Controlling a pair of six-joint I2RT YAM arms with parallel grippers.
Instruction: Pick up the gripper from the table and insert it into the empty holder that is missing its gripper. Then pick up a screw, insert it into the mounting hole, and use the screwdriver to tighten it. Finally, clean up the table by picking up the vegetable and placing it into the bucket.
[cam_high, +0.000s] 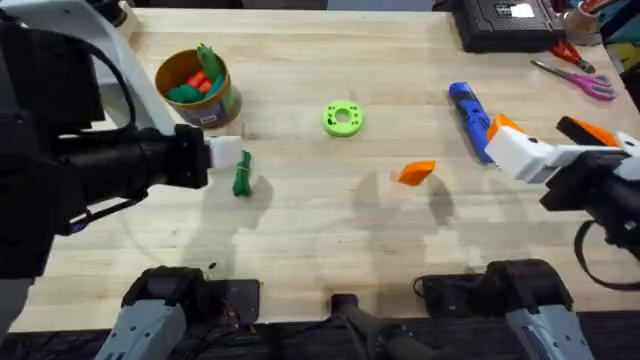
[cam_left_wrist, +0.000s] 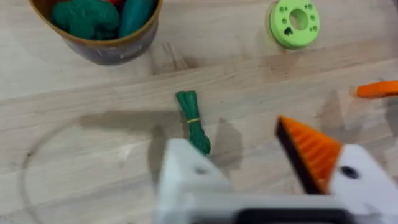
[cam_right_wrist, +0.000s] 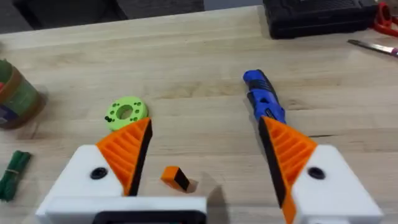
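Orange gripper (cam_high: 415, 172) lies on tabletop (cam_high: 300, 240), near green ring (cam_high: 343, 118). Looks small, light, hard, maybe slippery; pinch flat sides. Left claw (cam_left_wrist: 249, 168) spread. Right claw (cam_right_wrist: 205, 158) spread, empty.

Left pincer (cam_high: 235, 160) hovers over the green vegetable (cam_high: 243, 178).

The tabletop (cam_high: 300, 250) near its front edge is free; the bucket (cam_high: 200, 88) and green disc (cam_high: 343, 118) stand behind.
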